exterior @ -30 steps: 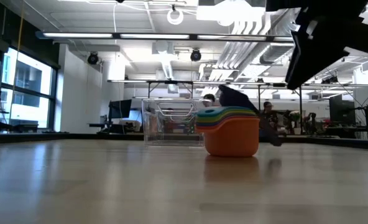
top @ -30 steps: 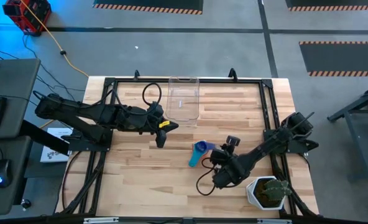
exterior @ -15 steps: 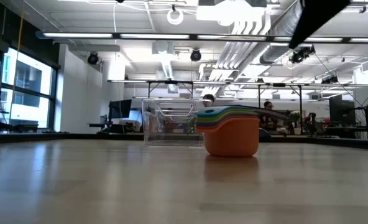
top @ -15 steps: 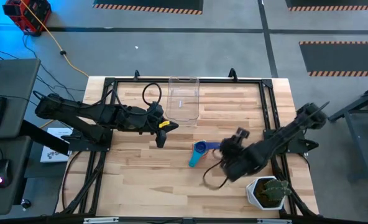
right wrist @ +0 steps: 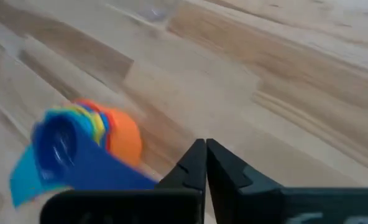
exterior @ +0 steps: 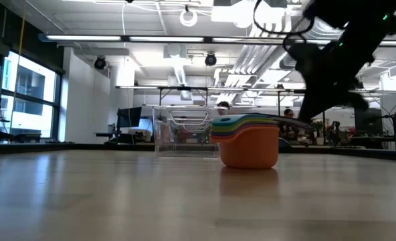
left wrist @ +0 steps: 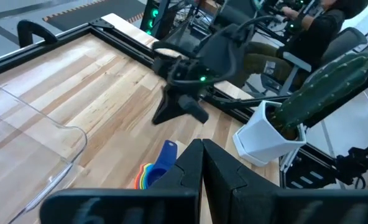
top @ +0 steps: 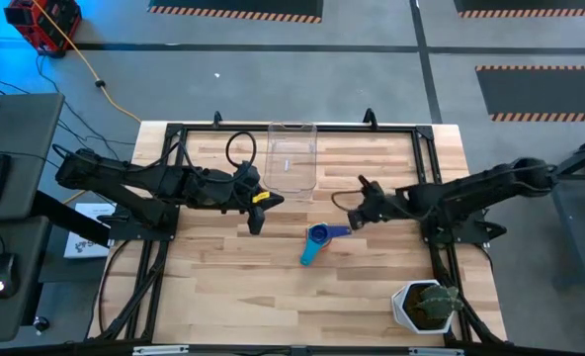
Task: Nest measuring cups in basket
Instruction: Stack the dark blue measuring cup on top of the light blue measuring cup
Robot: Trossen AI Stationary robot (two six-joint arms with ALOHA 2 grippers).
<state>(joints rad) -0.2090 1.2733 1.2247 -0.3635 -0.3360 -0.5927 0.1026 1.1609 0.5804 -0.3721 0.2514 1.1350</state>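
The measuring cups [top: 318, 240] sit nested in one stack on the table, orange outermost in the low view [exterior: 248, 142], with blue handles on top [right wrist: 84, 149]. The clear basket [top: 292, 158] stands beyond them near the far edge [exterior: 181, 130]. My right gripper [top: 354, 219] hovers just right of the stack's handles with its fingers shut [right wrist: 206, 155] and touches nothing. My left gripper [top: 255, 225] waits shut [left wrist: 201, 158] left of the cups, near the basket's near end.
A white pot with a green plant [top: 426, 305] stands at the table's near right corner [left wrist: 265, 130]. A black frame rail [top: 426, 178] runs along the right side under my right arm. Bare wood lies between the cups and the near edge.
My right arm has swung up from the near right part of the table, by the plant pot, toward the far side. It now stretches level from the right edge, with its gripper beside the cups' handles. The stack has stayed in place, but its top dark blue cup, tilted before, now sits level.
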